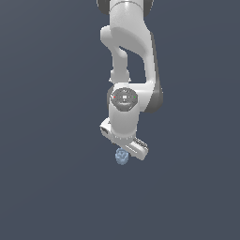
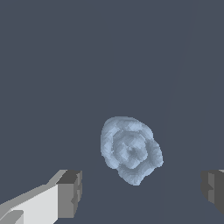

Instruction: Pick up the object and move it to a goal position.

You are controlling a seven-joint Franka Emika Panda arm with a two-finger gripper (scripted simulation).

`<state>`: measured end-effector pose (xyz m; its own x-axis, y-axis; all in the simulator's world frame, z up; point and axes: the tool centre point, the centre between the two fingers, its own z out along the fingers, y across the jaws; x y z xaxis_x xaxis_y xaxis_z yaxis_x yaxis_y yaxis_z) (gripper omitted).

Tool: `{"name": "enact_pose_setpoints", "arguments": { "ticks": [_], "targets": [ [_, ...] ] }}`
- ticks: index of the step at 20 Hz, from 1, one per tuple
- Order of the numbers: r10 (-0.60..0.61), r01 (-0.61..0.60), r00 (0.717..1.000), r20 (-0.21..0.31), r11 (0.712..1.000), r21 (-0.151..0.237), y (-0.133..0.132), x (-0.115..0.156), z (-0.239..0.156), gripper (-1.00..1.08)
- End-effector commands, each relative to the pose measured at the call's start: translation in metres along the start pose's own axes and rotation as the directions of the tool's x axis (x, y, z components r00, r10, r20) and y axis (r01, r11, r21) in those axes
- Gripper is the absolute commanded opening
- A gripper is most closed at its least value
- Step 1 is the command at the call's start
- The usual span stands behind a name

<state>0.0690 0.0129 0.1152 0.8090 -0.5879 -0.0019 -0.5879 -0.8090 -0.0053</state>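
The object (image 1: 122,156) is a small pale blue-grey lump with a ridged, bumpy top. It lies on the dark grey floor just below the white arm's hand in the exterior view. In the wrist view the object (image 2: 130,148) shows from above, between and a little beyond the two fingertips. My gripper (image 2: 141,190) is open, with one dark pad (image 2: 70,192) on one side and the other pad (image 2: 213,189) far on the other. Nothing is held. In the exterior view the fingers are hidden behind the hand (image 1: 125,136).
The flat dark grey floor (image 1: 47,187) fills both views. The white arm (image 1: 129,51) rises from the hand toward the top of the exterior view.
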Motion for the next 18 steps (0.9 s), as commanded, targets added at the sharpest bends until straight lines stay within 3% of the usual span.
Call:
{"name": "enact_pose_setpoints", "arguments": {
  "ticks": [1,12,18],
  "targets": [
    [0.037,-0.037,0.999,-0.001,0.999,-0.002,-0.001,0.003,0.003,1.0],
    [0.078,-0.078,0.997,-0.002,0.997,-0.005,-0.001,0.007,0.01,1.0],
    [0.081,-0.081,0.997,-0.002,0.997,-0.005,0.0,0.006,0.035,1.0]
  ]
}}
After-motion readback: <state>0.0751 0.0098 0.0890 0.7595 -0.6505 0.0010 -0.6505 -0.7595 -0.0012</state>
